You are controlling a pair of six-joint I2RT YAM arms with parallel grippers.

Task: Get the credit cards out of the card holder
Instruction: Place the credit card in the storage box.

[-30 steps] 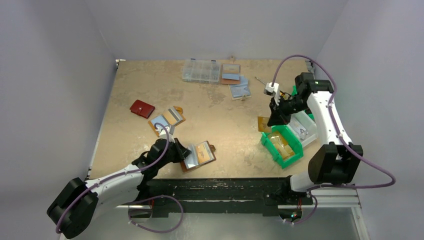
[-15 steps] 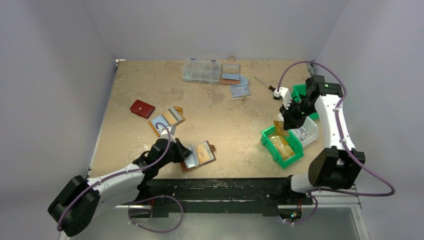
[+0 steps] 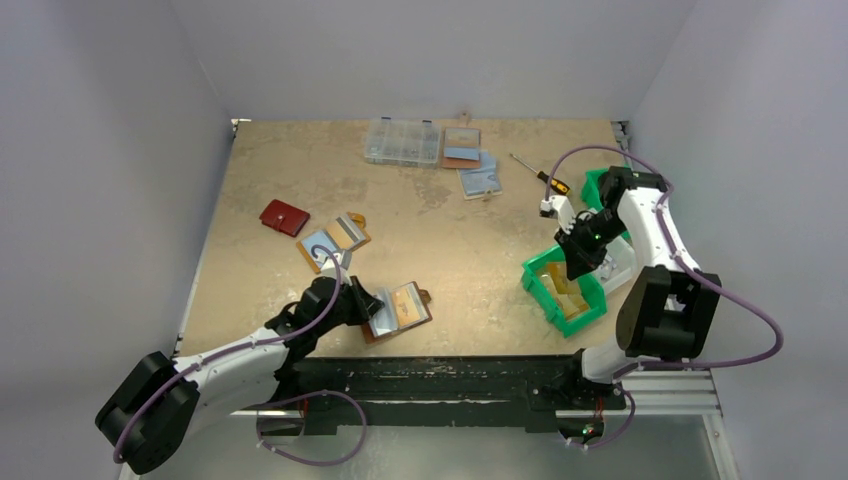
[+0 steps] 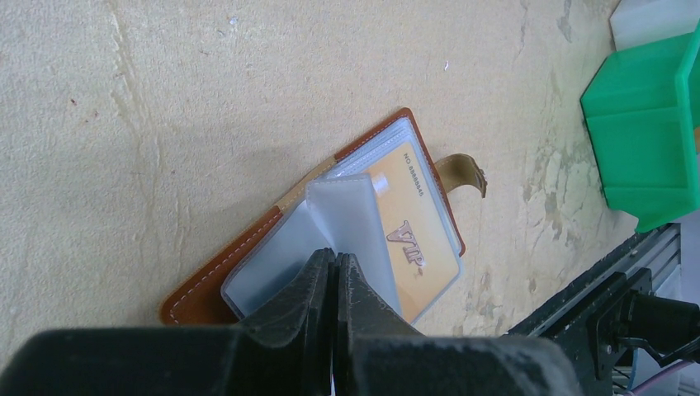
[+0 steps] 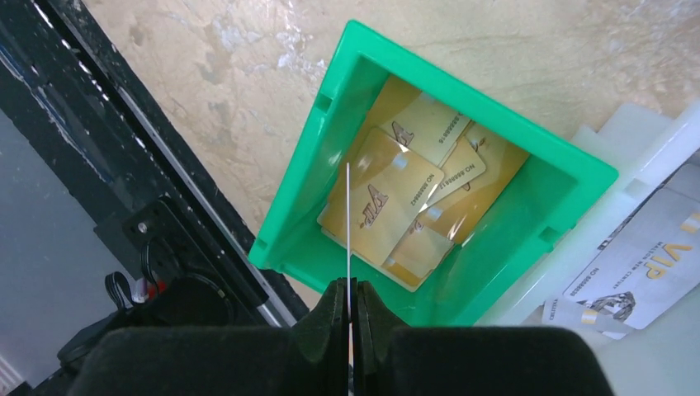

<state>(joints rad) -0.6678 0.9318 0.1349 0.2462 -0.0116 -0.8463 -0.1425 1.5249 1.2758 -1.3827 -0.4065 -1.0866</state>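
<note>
Where the table point(image 3: 450, 250) meets the black front rail point(image 3: 440, 375), the left gripper point(image 4: 334, 262) lies low over the open card holder point(image 4: 202, 289). Its jaws are pressed fully together on the near edge of a clear sleeve point(image 4: 347, 206), which curls up from between the tips. The card holder lies flat close to the table's front edge, brown leather cover down, with its snap tab point(image 4: 466, 169) sticking out past one side. One gold card point(image 4: 413, 239) marked VIP sits inside its sleeves. A little farther in on the right, the right gripper point(image 5: 350, 285) hangs above a green bin point(image 5: 301, 198). Its jaws are all but closed, pinching a thin held card point(image 5: 348, 223) that is seen edge-on, so its colour cannot be told. That card points down into the bin, where several gold cards point(image 5: 388, 198) lie in a loose heap; whether it touches them cannot be told. Against the green bin's far side stands a white bin point(image 5: 631, 136) with silver-grey cards point(image 5: 652, 264) in it. Farther in on the left lie a second open holder point(image 3: 333, 240) showing a blue card and, just beyond it, a closed dark red wallet point(image 3: 284, 217). Beyond the right arm lie a screwdriver point(image 3: 535, 172) and another green bin point(image 3: 597, 183). At the far edge sits a clear compartment box point(image 3: 402, 142) with two more open holders point(image 3: 462, 147) just to its right.
</note>
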